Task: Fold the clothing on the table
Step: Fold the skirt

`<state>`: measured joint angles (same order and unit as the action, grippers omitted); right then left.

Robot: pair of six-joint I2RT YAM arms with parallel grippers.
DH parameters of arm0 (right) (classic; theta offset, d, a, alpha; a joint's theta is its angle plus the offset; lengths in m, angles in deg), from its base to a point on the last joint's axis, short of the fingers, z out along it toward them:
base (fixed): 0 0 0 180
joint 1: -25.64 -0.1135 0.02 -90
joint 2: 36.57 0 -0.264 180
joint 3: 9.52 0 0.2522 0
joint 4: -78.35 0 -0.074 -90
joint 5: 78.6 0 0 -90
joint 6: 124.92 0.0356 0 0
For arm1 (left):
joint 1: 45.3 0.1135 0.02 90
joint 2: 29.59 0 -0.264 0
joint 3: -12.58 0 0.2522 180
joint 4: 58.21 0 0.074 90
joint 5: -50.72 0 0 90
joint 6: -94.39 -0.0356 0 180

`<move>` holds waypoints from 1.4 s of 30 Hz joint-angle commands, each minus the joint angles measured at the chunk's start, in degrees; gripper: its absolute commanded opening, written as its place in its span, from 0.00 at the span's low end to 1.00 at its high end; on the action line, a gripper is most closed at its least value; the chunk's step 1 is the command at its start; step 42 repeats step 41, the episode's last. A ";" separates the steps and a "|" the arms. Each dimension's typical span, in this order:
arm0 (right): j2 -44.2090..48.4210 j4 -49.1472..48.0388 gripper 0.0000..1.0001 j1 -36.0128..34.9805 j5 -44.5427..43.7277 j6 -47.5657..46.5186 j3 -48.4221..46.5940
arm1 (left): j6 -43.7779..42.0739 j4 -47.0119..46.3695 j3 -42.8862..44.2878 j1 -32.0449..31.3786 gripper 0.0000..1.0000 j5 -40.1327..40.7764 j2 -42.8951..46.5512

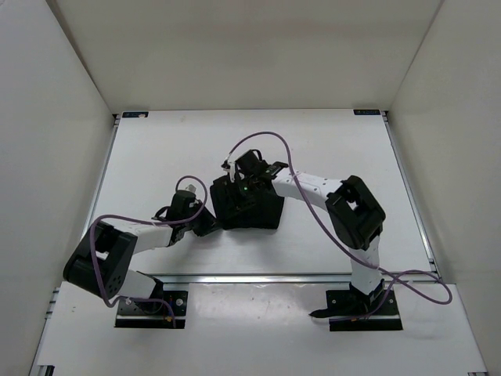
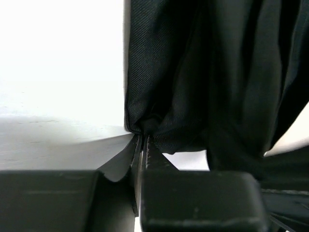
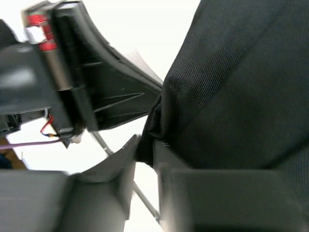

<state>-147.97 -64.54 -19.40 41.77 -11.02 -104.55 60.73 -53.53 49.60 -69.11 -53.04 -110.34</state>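
Folding progress: the clothing (image 1: 258,213) lies as a compact, roughly square black bundle. The task looks nearly done, with perhaps only a final tidy and release left.
Left arm: reaches in low from the near left corner, elbow bent back.
Left gripper (image 2: 143,137): at the bundle's near-left corner, jaws almost together, pinching a fabric edge.
Clothing position: near the middle of the table (image 1: 156,157), between the two arms.
Right arm: arches over from the near right to the bundle's far side.
Right gripper (image 3: 145,151): jaws narrow, fabric caught between them.
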 commanded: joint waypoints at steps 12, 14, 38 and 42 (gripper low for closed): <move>18.81 -2.69 0.42 -0.58 -4.09 3.51 7.86 | 0.88 6.69 -3.67 4.12 0.41 -3.03 11.30; 24.79 -4.27 0.43 1.17 -4.44 5.44 11.99 | 0.36 8.72 -4.19 5.09 0.42 -3.29 13.67; 49.16 -7.35 0.99 10.58 -6.90 11.96 36.00 | -24.16 35.45 12.42 6.23 0.98 -18.40 18.78; 49.61 -7.27 0.99 10.58 -6.64 12.31 36.27 | -26.79 38.34 13.73 7.72 0.99 -17.80 17.47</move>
